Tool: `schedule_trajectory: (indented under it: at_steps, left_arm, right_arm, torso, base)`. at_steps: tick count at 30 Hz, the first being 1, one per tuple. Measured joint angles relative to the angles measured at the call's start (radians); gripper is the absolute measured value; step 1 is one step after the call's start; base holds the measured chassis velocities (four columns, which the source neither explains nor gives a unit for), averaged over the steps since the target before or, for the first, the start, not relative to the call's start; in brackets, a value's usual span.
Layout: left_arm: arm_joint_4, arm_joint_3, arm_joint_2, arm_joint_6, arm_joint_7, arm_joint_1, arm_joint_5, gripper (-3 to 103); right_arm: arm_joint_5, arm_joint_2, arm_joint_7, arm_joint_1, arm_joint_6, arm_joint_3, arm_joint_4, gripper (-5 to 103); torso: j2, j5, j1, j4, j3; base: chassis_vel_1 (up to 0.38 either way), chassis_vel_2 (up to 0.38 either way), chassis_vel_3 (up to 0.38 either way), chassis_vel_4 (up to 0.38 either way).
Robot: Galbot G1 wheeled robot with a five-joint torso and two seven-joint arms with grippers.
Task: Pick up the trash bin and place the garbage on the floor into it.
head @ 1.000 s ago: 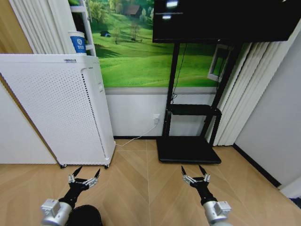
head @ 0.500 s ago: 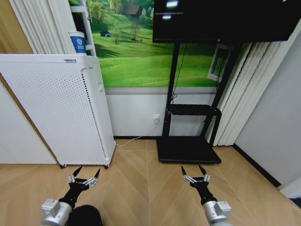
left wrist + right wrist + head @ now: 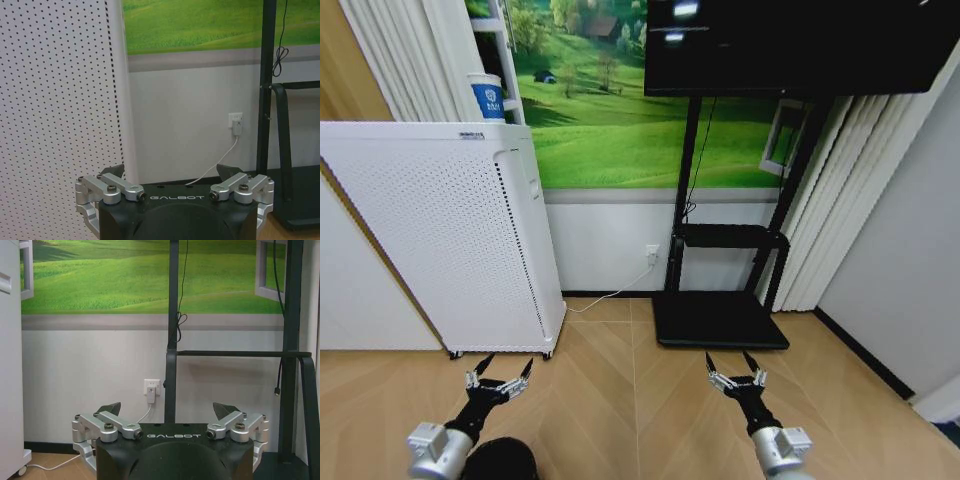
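Trash bin at the robot's lower left, both end effectors held out empty over the floor.

The trash bin (image 3: 502, 459), dark and round, shows only in part at the bottom edge of the head view, standing on the herringbone wood floor (image 3: 630, 400) just beside the left arm. The left end effector (image 3: 499, 375) hangs above the floor in front of the bin with its fingers spread apart, holding nothing; it points toward the white perforated appliance (image 3: 440, 230). The right end effector (image 3: 736, 366) is well apart from it on the other side, fingers likewise spread and empty, facing the black TV stand (image 3: 722, 320). A white cable (image 3: 610, 292) runs from the wall outlet (image 3: 652, 249) down to the floor.
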Motion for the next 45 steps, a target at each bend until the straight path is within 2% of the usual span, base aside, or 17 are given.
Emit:
schedule_trajectory:
  at_steps: [18,26,35,45]
  left_arm:
    - [0.000,0.000,0.000,0.000,0.000,0.000,0.000,100]
    - [0.000,0.000,0.000,0.000,0.000,0.000,0.000,100]
    - [0.000,0.000,0.000,0.000,0.000,0.000,0.000,100]
    - [0.000,0.000,0.000,0.000,0.000,0.000,0.000,100]
  right_arm:
    - [0.000,0.000,0.000,0.000,0.000,0.000,0.000,100]
    - [0.000,0.000,0.000,0.000,0.000,0.000,0.000,100]
    - [0.000,0.000,0.000,0.000,0.000,0.000,0.000,100]
    - [0.000,0.000,0.000,0.000,0.000,0.000,0.000,100]
  torso:
    - [0.072,0.0000,0.024,0.0000,0.048]
    - [0.080,0.0000,0.026,0.0000,0.053]
    - [0.141,0.0000,0.048,0.0000,0.093]
    - [0.180,0.0000,0.063,0.0000,0.117]
  base:
    - [0.000,0.000,0.000,0.000]
    - [0.000,0.000,0.000,0.000]
    - [0.000,0.000,0.000,0.000]
    - [0.000,0.000,0.000,0.000]
